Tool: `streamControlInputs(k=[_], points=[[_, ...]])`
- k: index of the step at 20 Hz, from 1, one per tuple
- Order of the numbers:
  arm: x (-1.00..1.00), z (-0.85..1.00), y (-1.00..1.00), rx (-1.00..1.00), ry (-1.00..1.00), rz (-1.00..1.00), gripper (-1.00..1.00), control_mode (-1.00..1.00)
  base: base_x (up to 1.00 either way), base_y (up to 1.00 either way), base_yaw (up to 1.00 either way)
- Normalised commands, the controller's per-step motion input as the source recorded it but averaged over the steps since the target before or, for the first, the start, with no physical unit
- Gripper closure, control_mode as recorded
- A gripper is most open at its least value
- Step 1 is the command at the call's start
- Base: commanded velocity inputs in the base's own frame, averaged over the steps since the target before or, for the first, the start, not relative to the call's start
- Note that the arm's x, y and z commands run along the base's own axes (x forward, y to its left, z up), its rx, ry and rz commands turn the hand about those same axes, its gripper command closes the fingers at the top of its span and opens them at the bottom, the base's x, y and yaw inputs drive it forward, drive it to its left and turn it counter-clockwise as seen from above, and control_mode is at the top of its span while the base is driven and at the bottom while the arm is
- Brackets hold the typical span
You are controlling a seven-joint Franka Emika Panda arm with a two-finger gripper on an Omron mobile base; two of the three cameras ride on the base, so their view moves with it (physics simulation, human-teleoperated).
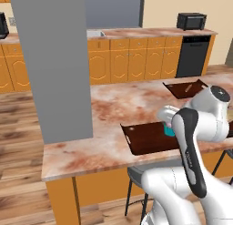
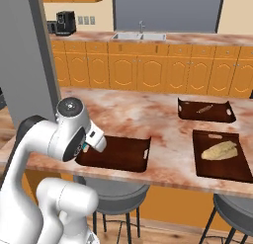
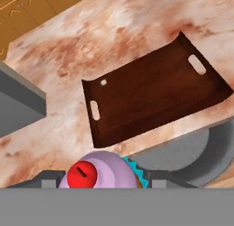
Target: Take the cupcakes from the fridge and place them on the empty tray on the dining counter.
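The empty tray (image 3: 155, 97) sits mid-frame in the hand view: a flat, dark brown rectangle with a smooth wood-like sheen, low raised walls and a rounded handle slot cut into each short end. It rests on the dining counter (image 3: 91, 42), whose pinkish-brown stone top is mottled with pale and rusty marbling; in the left base view the counter's orange side shows at the lower left.

At the bottom centre of the hand view the pink-frosted cupcake (image 3: 101, 171) is pinched in the gripper (image 3: 101, 181), the jaws closed against its sides. Its frosting is a smooth lilac-pink dome with a glossy red ball on top, and a jagged teal wrapper edge shows at the right. The cupcake's lower part is hidden behind the grey gripper body. In the left base view only a sliver of teal (image 1: 169, 130) shows at centre right, just above the tray's near-right part, the rest hidden behind the white arm.

A round grey stool seat (image 3: 183, 154) curves under the counter edge at the lower right of the hand view, partly cut off.

In the right base view, right of centre, a second tray (image 2: 221, 154) bears a pale tan lump, and a third (image 2: 205, 110) beyond it holds a small tan item too small to identify.
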Motion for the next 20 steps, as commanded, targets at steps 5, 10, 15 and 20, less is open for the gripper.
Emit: streamControlInputs(k=[5,10,15,20], points=[[0.24,-0.31,0.00,-0.05,-0.01,-0.12,1.00,-1.00,0.00,0.00,0.00],[0.24,-0.24,0.00,-0.03,0.00,-0.11,1.00,-1.00,0.00,0.00,0.00],[0.15,-0.28,0.00,0.00,-0.10,-0.01,1.00,-1.00,0.00,0.00,0.00],[0.22,-0.32,0.00,0.00,-0.03,0.00,1.00,-1.00,0.00,0.00,0.00]])
